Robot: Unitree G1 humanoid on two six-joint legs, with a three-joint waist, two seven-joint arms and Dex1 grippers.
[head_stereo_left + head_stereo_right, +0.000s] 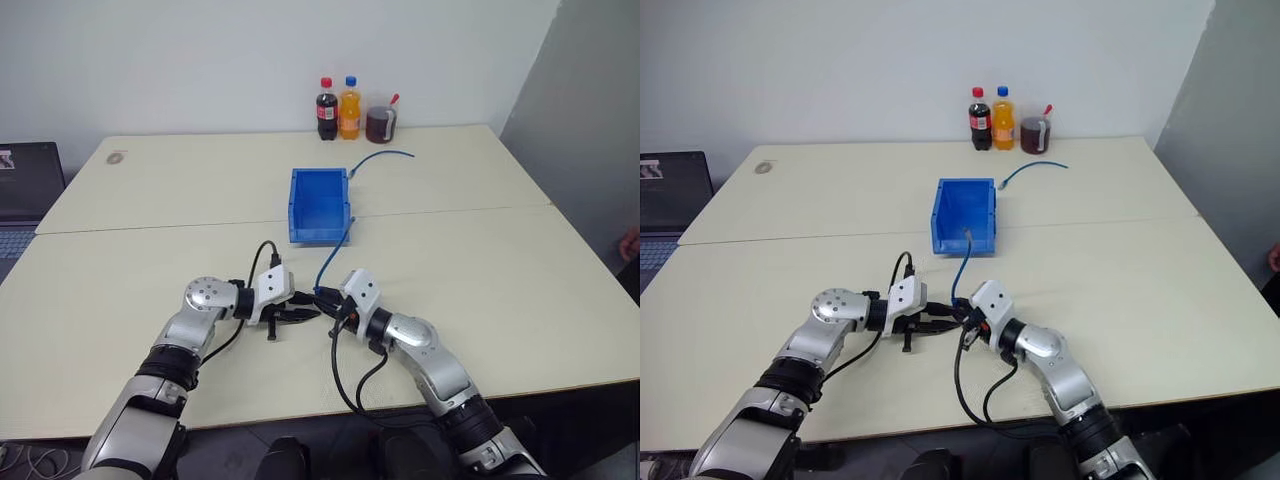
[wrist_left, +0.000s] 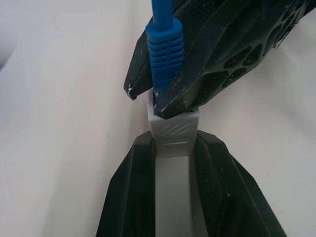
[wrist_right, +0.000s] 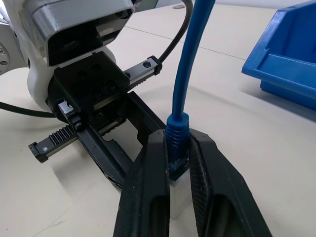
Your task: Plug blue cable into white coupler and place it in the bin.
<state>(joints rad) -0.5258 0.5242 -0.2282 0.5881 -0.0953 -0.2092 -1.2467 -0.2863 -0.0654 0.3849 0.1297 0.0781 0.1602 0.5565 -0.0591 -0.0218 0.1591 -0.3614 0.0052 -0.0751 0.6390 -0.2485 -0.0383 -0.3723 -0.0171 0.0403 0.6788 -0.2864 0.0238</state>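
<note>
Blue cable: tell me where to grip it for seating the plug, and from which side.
Grip the blue cable on its ribbed boot just behind the plug, as the right claw does, from the side opposite the white coupler held in the left claw. The boot is stiff; the cord bends.

Even, bright light falls from above over my table (image 1: 480,260), leaving only soft, faint shadows under my arms and no glare, the head views sharp throughout, while in my left wrist view my fingers (image 2: 222,192) sit blurred and dark against a washed-out tabletop.
</note>
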